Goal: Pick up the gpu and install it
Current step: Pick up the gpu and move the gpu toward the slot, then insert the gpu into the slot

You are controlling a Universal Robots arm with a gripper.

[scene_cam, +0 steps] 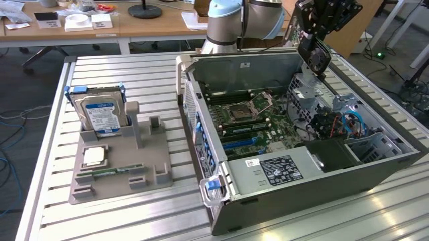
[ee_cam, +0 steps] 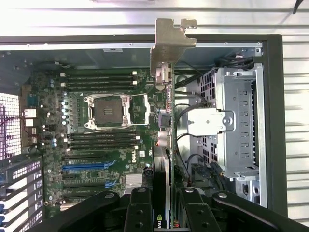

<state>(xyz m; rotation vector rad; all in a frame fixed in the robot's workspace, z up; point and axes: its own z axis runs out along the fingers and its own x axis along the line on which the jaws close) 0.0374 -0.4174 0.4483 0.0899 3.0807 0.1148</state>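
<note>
1. gripper: raised over the open computer case; its fingers pinch the gpu from both flat sides

2. gpu: held in the air above the case's far rim, black face with fan toward the exterior view; in the wrist view it hangs edge-on over the motherboard, beside the drive cage, silver bracket at the end away from the gripper; not seated in any slot

3. grey holder: on the table, to the exterior view's left of the case; carries 1 upright hard drive and 1 memory stick
</note>
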